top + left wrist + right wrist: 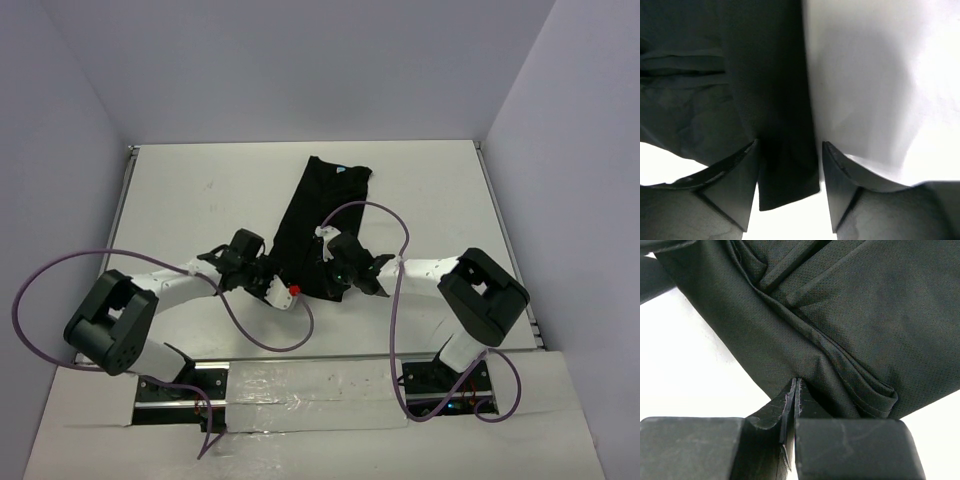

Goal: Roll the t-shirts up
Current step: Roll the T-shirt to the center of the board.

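Note:
The black t-shirt (pixel 315 205) lies folded into a long narrow strip on the white table (pixel 190 200), its light-blue neck tag (pixel 343 168) at the far end. My left gripper (pixel 280 284) stands open at the strip's near left end. In the left wrist view a narrow corner of the t-shirt (pixel 765 75) lies between the spread fingers of the left gripper (pixel 790 150), on the table. My right gripper (pixel 332 268) is at the near right side, shut. In the right wrist view the right gripper's (pixel 796 382) tips touch the wrinkled t-shirt (pixel 865 315); no cloth shows between them.
Purple cables (pixel 255 335) loop from both arms over the near part of the table. Metal rails edge the table on the left (pixel 122 200) and right (pixel 498 210). Pale walls close in on three sides.

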{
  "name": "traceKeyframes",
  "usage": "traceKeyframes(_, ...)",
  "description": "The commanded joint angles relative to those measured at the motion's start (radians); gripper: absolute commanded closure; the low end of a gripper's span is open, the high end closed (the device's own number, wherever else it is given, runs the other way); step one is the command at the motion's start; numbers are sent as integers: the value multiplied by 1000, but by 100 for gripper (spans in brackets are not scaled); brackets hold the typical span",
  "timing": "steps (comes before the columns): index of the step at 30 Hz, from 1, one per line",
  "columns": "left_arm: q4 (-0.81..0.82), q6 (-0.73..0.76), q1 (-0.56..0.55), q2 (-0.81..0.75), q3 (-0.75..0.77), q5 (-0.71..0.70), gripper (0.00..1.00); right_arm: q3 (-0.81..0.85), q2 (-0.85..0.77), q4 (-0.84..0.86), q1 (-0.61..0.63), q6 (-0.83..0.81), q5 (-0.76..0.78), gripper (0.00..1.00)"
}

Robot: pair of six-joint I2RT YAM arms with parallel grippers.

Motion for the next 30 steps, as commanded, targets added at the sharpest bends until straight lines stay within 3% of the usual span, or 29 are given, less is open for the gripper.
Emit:
traceKeyframes(1,76,-2,-4,51,22,-52,42,-17,52,-114,-2,-19,4,98)
traceKeyframes(5,91,-12,-4,65,22,-44,49,-17,48,-114,-2,-20,4,98)
traceKeyframes(9,98,-21,-4,69,19,-46,68,-20,37,-111,-2,-28,-13,98)
traceKeyframes(11,72,-42,-5,75,31,-41,72,-24,10,-102,-2,-51,-21,98)
traceKeyframes(16,-69,-166,10,126,166,43,100,-30,-223,-77,1,-201,-19,84)
traceKeyframes(20,-200,-193,38,160,278,159,100,-39,-365,-103,9,-374,-71,65)
traceKeyframes(25,-427,-193,74,210,390,305,100,-114,-474,-146,53,-672,-64,60)
traceKeyframes(30,-554,-228,81,253,471,371,100,-240,-556,-66,73,-838,-56,55)
